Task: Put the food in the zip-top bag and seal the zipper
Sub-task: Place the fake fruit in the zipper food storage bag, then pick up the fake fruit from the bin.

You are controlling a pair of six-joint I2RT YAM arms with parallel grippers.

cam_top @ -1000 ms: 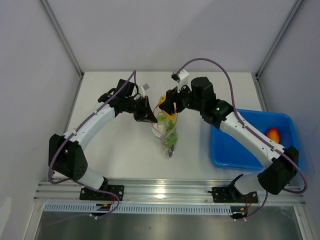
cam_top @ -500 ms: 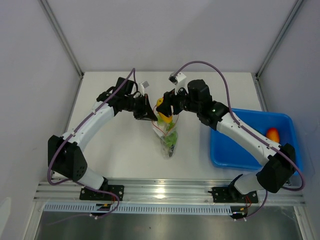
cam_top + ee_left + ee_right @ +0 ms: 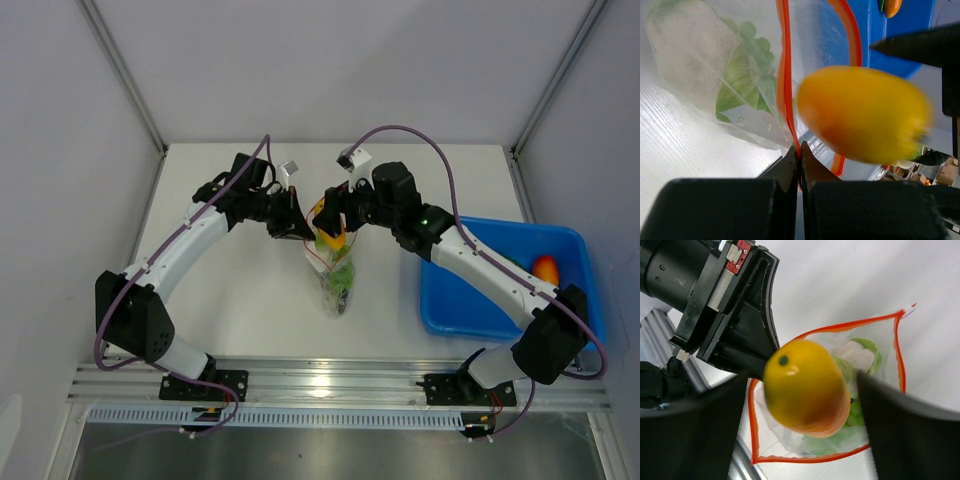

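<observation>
The zip-top bag [image 3: 338, 280] lies on the table with green leafy food [image 3: 742, 75] inside. Its mouth is held up and spread. My left gripper [image 3: 800, 152] is shut on the orange-red zipper [image 3: 784, 75] at the mouth edge. My right gripper [image 3: 802, 405] hangs just above the mouth, its jaws open. Between them is a yellow-orange fruit [image 3: 805, 387], blurred, with a gap to each finger. From above, the fruit [image 3: 325, 215] sits over the bag's upper end, between the two grippers.
A blue tray [image 3: 450, 300] stands on the right with an orange-red fruit [image 3: 545, 268] in it. White walls enclose the table at the back and on both sides.
My right gripper has come down a little above the bag's mouth and its jaws have widened around the yellow-orange fruit. The left arm has kept its hold.
</observation>
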